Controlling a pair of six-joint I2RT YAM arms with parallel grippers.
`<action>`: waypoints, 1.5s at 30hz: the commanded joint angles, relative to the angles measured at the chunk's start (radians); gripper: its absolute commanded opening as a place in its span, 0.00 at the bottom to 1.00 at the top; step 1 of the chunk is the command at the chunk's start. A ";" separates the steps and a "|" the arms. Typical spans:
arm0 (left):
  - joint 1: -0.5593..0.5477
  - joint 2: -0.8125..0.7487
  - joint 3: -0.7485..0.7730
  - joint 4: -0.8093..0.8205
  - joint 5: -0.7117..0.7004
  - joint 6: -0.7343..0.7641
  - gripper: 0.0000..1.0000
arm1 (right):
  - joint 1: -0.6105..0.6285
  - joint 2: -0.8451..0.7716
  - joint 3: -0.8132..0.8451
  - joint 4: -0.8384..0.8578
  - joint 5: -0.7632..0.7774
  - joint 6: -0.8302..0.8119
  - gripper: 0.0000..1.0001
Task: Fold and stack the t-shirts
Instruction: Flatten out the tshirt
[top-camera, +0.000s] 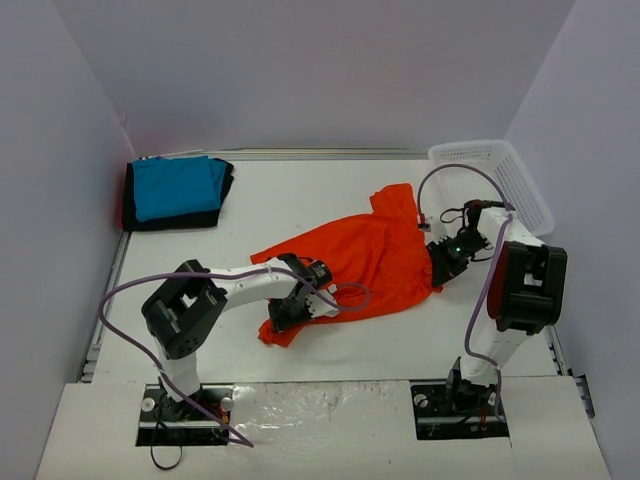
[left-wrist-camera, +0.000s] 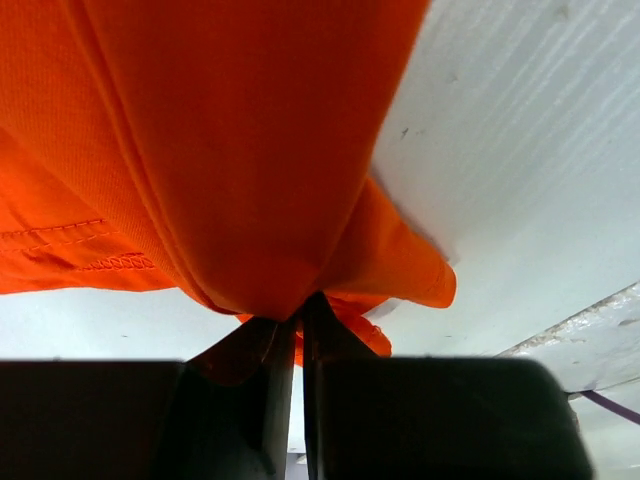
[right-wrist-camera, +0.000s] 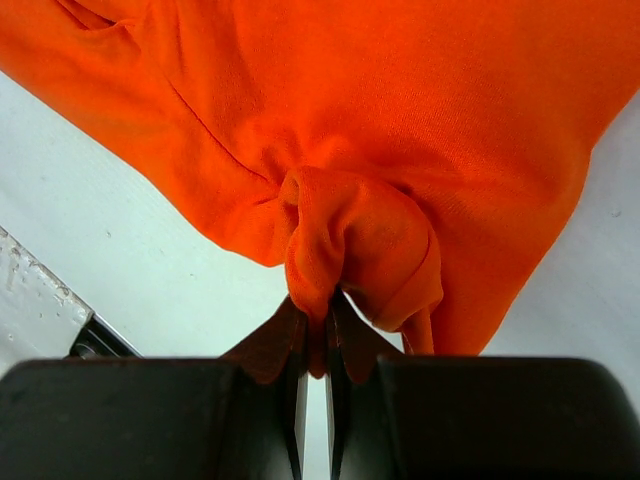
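Observation:
The orange-red t-shirt (top-camera: 370, 260) lies crumpled across the middle of the table. My left gripper (top-camera: 292, 310) is shut on its near-left edge; in the left wrist view the cloth (left-wrist-camera: 230, 150) hangs bunched from the closed jaws (left-wrist-camera: 298, 312). My right gripper (top-camera: 440, 268) is shut on the shirt's right edge; in the right wrist view a fold of cloth (right-wrist-camera: 360, 240) is pinched between the jaws (right-wrist-camera: 318, 312). The turquoise-blue folded shirt (top-camera: 178, 186) lies on the black folded shirt (top-camera: 165, 219) at the far left corner.
A white mesh basket (top-camera: 495, 180) stands at the far right, behind my right arm. Purple cables loop from both arms. Walls close in the table on the left, back and right.

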 joint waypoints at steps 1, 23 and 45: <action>-0.006 -0.003 0.028 -0.019 -0.033 -0.006 0.02 | -0.006 -0.006 -0.009 -0.028 0.019 -0.009 0.00; 0.546 -0.253 0.517 -0.122 -0.053 0.057 0.02 | -0.004 -0.147 0.457 -0.072 0.018 0.155 0.00; 0.628 -0.425 0.560 -0.138 0.033 0.035 0.02 | 0.011 -0.202 0.499 -0.265 -0.067 -0.050 0.02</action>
